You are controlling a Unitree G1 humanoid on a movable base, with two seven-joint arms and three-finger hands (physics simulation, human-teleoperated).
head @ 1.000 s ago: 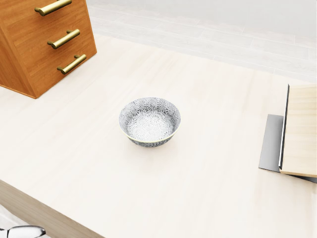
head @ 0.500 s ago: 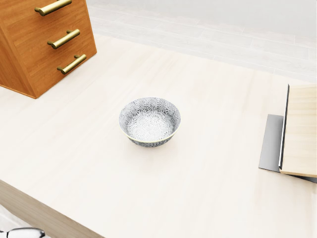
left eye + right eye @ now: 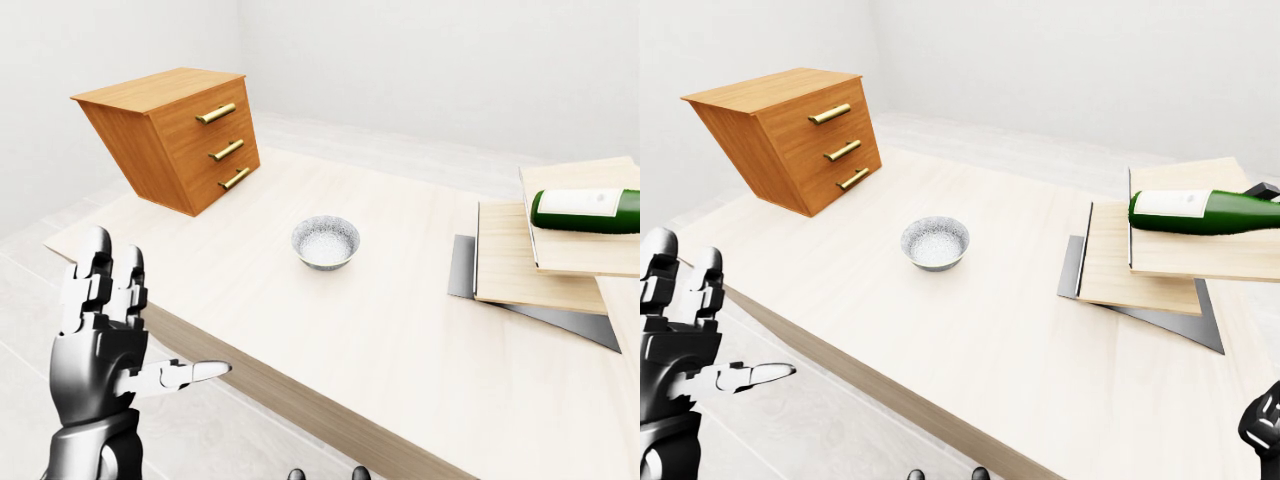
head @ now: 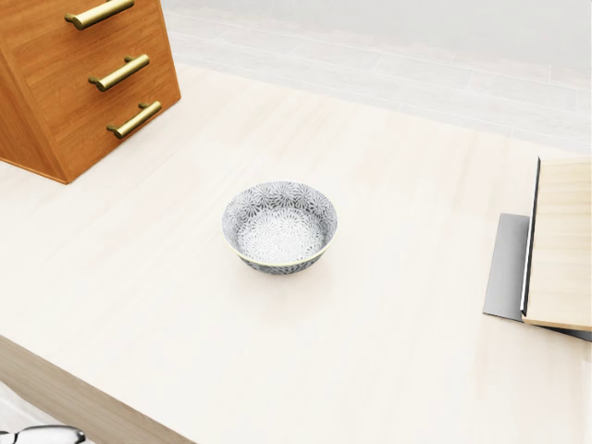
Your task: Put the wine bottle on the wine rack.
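A green wine bottle (image 3: 1205,212) with a white label lies on its side on the top board of the stepped wooden wine rack (image 3: 1137,272), at the right of the table. My left hand (image 3: 150,320) is held up at the lower left, off the table's near edge. Its fingers are spread open, it holds nothing, and it is far from the bottle. Only a dark corner of my right hand (image 3: 1265,425) shows at the bottom right edge of the right-eye view, with its fingers hidden.
A patterned grey bowl (image 4: 279,227) stands mid-table on the pale wooden table (image 4: 388,361). A tilted wooden drawer chest (image 3: 180,135) with brass handles sits at the upper left. A grey metal base plate (image 4: 507,268) lies under the rack.
Nothing on the table has moved. The bit of my left hand at the head view's bottom left edge has sunk slightly.
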